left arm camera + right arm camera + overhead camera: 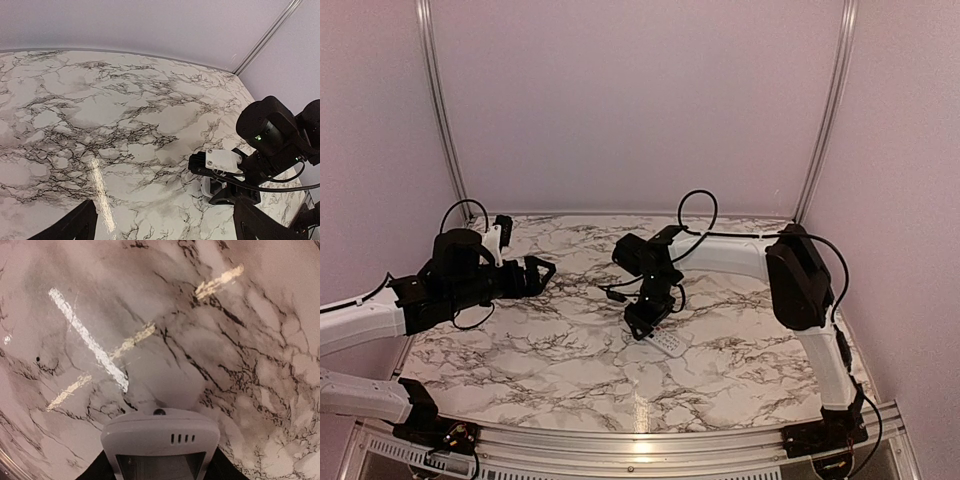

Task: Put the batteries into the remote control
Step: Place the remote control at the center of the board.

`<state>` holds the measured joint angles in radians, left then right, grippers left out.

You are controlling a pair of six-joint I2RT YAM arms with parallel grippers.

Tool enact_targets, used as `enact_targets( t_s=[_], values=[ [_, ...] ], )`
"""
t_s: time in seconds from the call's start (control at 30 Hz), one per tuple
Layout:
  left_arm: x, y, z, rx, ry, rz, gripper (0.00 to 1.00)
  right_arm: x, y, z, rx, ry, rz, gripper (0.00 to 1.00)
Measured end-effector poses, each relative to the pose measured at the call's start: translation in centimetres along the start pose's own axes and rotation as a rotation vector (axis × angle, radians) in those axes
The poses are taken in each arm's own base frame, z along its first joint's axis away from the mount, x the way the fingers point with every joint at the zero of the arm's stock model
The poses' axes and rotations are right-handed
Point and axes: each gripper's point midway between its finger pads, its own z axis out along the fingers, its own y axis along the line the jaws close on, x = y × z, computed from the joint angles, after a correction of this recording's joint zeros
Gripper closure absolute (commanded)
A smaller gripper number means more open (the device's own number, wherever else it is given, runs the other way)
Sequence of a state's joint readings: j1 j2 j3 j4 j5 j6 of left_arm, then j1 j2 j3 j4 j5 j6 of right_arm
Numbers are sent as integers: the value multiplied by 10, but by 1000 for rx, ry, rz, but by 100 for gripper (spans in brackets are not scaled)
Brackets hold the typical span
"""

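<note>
White remote control (160, 440) — in right gripper (642, 325)

text: none legible | remote control (660, 344): buttons too small to read (blurred)

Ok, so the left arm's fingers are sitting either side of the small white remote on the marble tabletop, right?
Not quite. It is the right arm's fingers that sit either side of the small white rectangular plastic remote control on the marble tabletop. The right wrist view shows this. The left arm's fingers stand open, well away from it.
</note>
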<state>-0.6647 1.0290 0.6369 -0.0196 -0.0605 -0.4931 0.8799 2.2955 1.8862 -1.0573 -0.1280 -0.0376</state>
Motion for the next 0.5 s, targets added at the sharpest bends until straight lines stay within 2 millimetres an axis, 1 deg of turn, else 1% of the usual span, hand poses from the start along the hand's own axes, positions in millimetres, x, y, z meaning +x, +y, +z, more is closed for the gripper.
enact_targets(
  t_s=[0.07, 0.17, 0.3, 0.4, 0.5],
  values=[
    [0, 0, 0, 0, 0, 0, 1, -5, 1, 4, 4, -18, -3, 50],
    [0, 0, 0, 1, 0, 2, 1, -14, 2, 4, 7, -52, -8, 44],
    [1, -2, 1, 9, 6, 7, 1, -21, 3, 4, 7, -80, -14, 32],
    [7, 0, 6, 3, 28, 16, 1, -24, 3, 4, 7, -94, -13, 25],
    [14, 4, 10, -9, 52, 28, 1, -28, 4, 4, 1, -110, -19, 20]
  ],
)
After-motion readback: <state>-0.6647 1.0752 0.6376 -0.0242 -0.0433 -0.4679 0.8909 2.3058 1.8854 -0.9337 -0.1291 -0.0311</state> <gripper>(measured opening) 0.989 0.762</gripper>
